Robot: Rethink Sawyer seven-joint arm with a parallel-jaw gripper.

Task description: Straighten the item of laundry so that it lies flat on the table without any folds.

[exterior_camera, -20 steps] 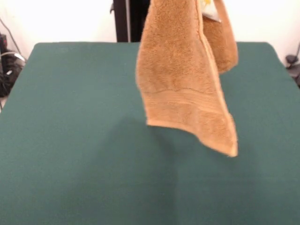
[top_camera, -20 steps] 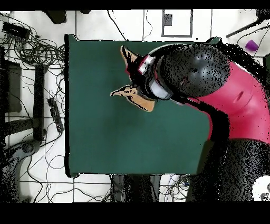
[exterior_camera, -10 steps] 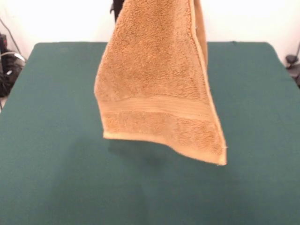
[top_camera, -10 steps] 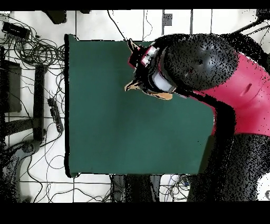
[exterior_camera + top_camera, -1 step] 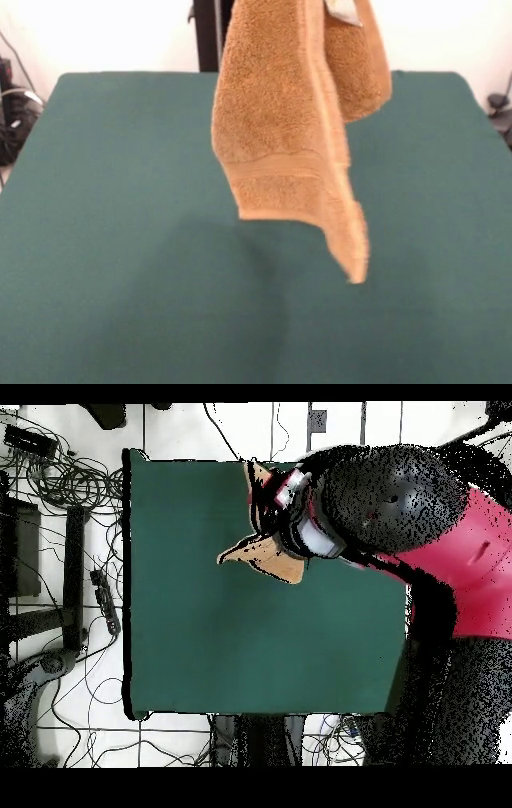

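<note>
1. Table (image 5: 104,264): dark green top. The near part is bare in the front view, with a faint shadow under the hanging cloth.
2. Towel (image 5: 280,136): orange-yellow terry. It hangs in the air above the table, clear of the top, and runs out of the front view at the upper edge. Its lowest corner points down toward the table's middle.
3. A smoother woven band crosses the towel near its lower end. The cloth is folded lengthwise, so a second, shorter flap shows behind and to the right in the front view. A small white tag sits near the top edge.
4. Overhead view: only slivers of the towel (image 5: 262,556) show beside the arm (image 5: 400,504), over the half of the table away from the robot's base.
5. Gripper: at the end of the arm's black and red body; it is clenched on the towel, which hangs from it in mid-air.
6. Floor around the table: tangled cables (image 5: 60,474) on white tiles.
</note>
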